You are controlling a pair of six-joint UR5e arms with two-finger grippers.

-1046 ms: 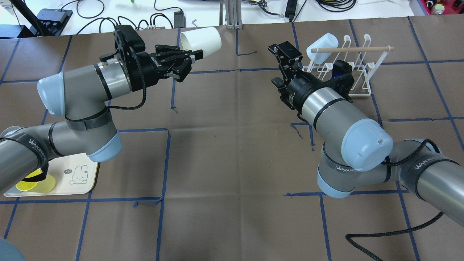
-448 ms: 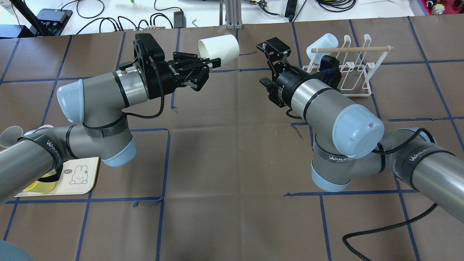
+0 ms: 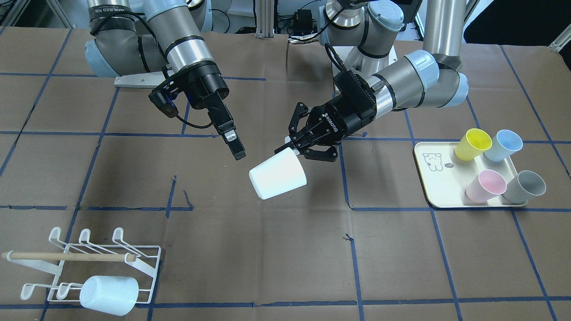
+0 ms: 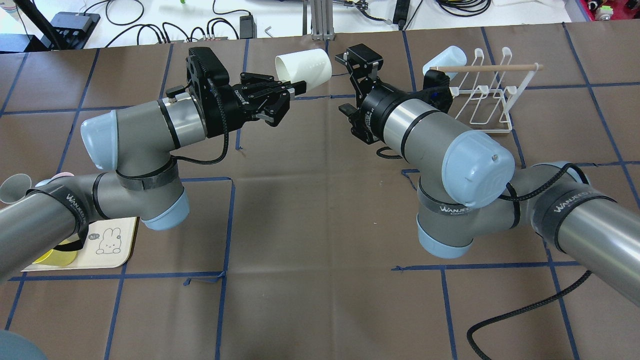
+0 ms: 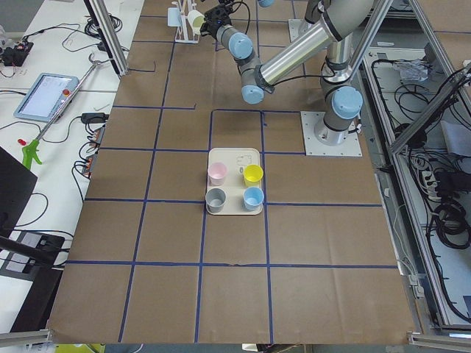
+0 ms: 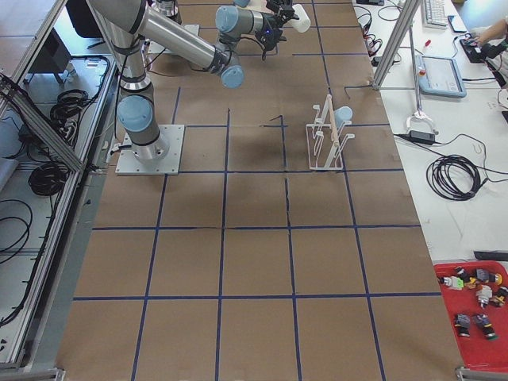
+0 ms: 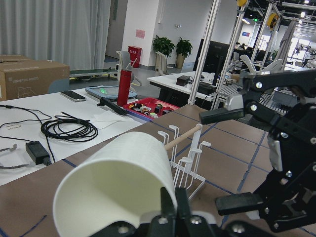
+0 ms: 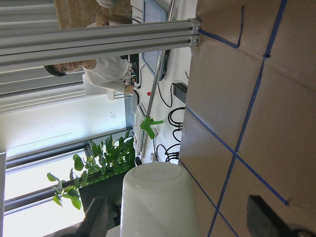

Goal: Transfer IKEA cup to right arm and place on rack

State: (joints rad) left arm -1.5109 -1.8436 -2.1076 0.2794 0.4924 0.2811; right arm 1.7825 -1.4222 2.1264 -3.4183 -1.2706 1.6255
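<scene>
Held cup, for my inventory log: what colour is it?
The cup is white, clearest in the exterior front-facing view.

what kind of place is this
Probably a robotics lab in an office: silver-grey jointed left arm and right arm over a brown blue-taped table, potted green plants and white desks beyond.

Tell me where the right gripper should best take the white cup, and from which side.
Probably on the white cup, at the wall near its closed base, approached from the base end. The left gripper pinches the rim, so only that half is free, and the cup lies nearly level, base toward the open right gripper.
</scene>
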